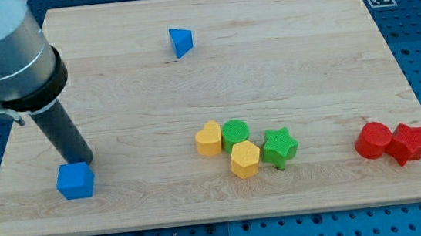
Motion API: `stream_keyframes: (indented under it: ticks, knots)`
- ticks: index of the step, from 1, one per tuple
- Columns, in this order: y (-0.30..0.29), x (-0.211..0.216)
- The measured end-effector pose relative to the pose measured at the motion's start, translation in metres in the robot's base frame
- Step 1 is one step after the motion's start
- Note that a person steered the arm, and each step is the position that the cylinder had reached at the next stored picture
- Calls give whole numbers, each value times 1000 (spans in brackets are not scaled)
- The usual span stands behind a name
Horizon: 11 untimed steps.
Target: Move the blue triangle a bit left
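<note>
Blue triangle (181, 42), small solid wedge

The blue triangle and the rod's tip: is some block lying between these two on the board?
No. In the camera view, only bare board lies between my tip, beside the blue cube, and the blue triangle.

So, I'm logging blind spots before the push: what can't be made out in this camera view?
- My tip: its very end is hidden behind the blue cube, so contact can't be judged.
- Arm above the rod: cut off by the view's top-left corner.
- Red blocks: their far faces are hidden.
- Blue triangle: its far faces are hidden.
</note>
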State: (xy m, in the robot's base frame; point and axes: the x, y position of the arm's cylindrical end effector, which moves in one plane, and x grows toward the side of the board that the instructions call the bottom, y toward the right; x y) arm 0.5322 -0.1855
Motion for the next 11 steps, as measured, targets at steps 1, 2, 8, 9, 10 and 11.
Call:
stream_keyframes:
  ticks: [1,2,8,9,10,11]
  knots:
    - [0,10]
    - [0,16]
    - [159,-278]
    - [183,-272]
    - [182,-262]
    - [182,-237]
